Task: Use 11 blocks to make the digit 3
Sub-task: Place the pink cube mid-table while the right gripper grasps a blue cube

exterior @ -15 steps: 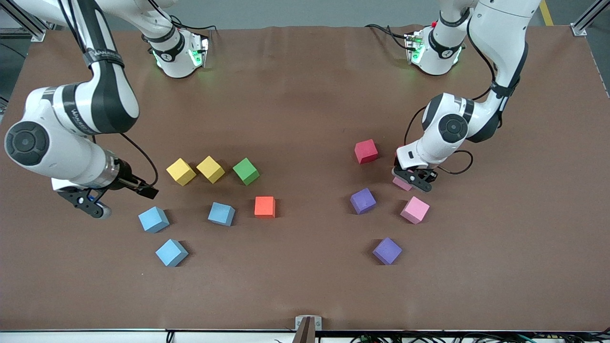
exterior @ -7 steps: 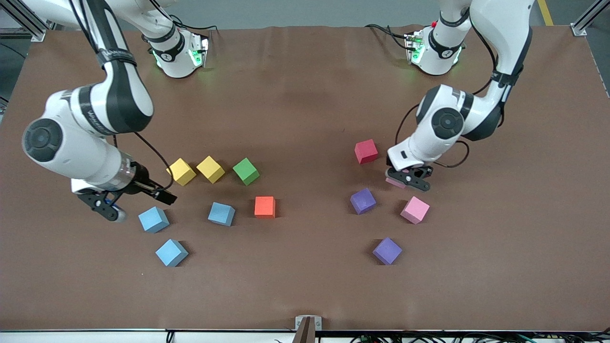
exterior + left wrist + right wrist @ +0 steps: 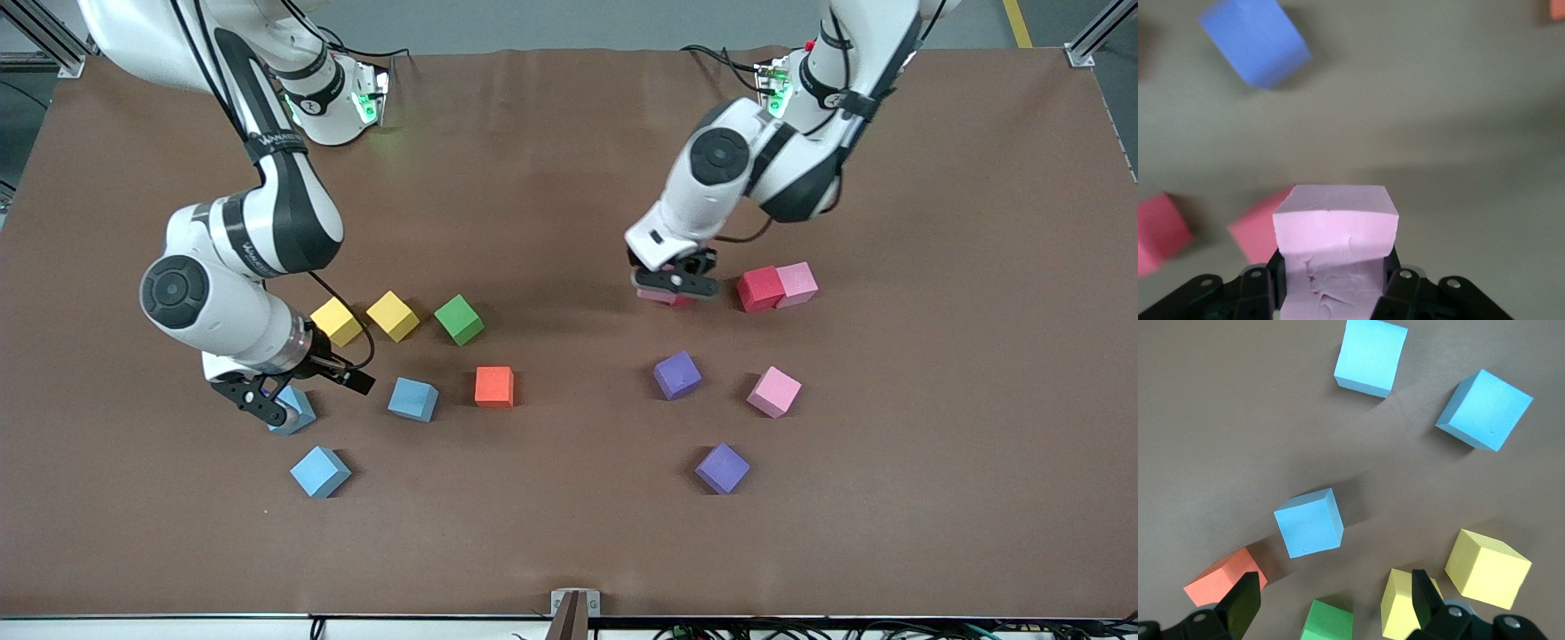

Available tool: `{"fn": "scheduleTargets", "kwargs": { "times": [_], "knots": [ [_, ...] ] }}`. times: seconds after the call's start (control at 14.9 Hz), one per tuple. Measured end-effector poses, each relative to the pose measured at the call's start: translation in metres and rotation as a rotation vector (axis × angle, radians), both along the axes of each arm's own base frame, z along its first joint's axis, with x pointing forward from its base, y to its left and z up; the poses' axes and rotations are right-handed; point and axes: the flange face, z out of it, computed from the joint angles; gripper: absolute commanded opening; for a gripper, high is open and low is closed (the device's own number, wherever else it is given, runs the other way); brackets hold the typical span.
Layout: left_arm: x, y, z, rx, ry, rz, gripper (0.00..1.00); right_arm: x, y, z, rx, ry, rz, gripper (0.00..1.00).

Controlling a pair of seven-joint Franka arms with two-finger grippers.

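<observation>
Pink block (image 3: 1335, 230) clamped in left pincer (image 3: 673, 286); right pincer (image 3: 267, 400) agape, empty

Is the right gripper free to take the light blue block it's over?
Probably yes: the right gripper is open and empty over the light blue block, and nothing crowds that block.

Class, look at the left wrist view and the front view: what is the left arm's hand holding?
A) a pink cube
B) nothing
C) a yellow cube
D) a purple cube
A: the left hand is shut on a pink cube, which fills the space between its fingers in the left wrist view.
</observation>
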Motion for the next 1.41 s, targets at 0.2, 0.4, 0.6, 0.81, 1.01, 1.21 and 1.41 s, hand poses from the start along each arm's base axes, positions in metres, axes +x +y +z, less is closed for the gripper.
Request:
{"fn": "scheduleTargets", "kwargs": {
  "times": [0.2,0.4,0.6,0.81,1.01,1.21,1.41],
  "knots": [
    [-0.045,-0.05,-0.012,0.01,0.029,0.037,0.51,0.002,0.009,-0.012,-0.001,-0.01,0.011,1.0],
    [-0.083,-0.09,-0.029,0.015,0.057,0.077,0.51,0.004,0.023,-0.028,0.0,-0.027,0.018,1.0],
    [-0.095,-0.106,-0.057,0.033,0.044,0.101,0.51,0.004,0.043,-0.052,-0.012,-0.021,0.016,1.0],
    [-0.096,-0.117,-0.077,0.017,0.038,0.122,0.51,0.008,0.064,-0.074,-0.06,-0.031,0.02,1.0],
    [-0.102,-0.133,-0.085,0.007,0.049,0.118,0.51,0.014,0.071,-0.087,-0.079,-0.038,0.03,1.0],
    [-0.112,-0.142,-0.094,0.018,0.053,0.102,0.51,0.019,0.069,-0.087,-0.087,-0.057,0.033,1.0],
    [-0.118,-0.145,-0.106,0.047,0.028,0.086,0.51,0.02,0.068,-0.087,-0.086,-0.064,0.033,1.0]
  ]
}}
